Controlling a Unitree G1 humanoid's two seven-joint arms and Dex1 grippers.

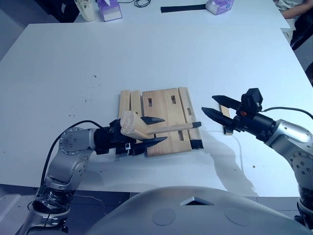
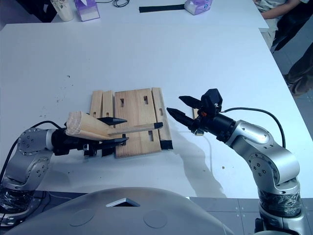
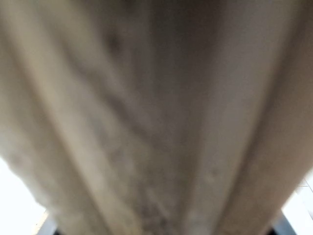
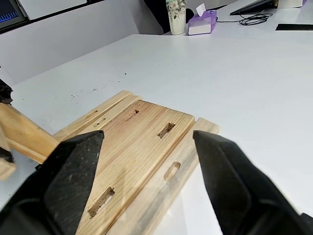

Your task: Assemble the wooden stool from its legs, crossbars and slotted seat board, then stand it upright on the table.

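Note:
The slotted seat board (image 1: 165, 120) lies flat near the table's front edge, with its slots facing up. Wooden slats lie against its left side (image 1: 125, 104) and right side (image 1: 186, 111). My left gripper (image 1: 164, 129) is shut on a wooden leg (image 1: 134, 125). The leg's thin, black-tipped end reaches out over the board's front half. That leg's grain (image 3: 156, 117) is pressed close to the left wrist camera. My right gripper (image 1: 208, 103) hangs open just right of the board, its fingers (image 4: 73, 171) spread above the table. Another wooden piece (image 1: 226, 117) lies on the table under the right gripper.
At the table's far edge stand a cup (image 1: 88, 10), two purple tissue boxes (image 1: 109, 10) (image 1: 218, 6), a black strip (image 1: 183, 8) and a cable. The white table (image 1: 73, 73) is bare to the left of the board and behind it.

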